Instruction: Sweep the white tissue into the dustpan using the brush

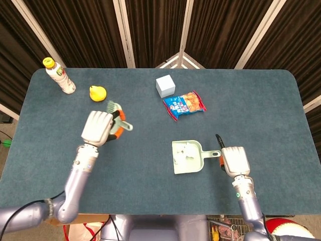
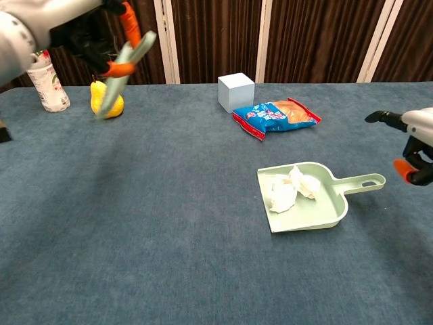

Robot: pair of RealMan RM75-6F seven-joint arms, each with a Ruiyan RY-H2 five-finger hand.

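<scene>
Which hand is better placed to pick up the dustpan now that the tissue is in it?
The right hand. It sits just past the end of the dustpan handle and holds nothing, while the left hand is far off to the left, holding the brush.
</scene>
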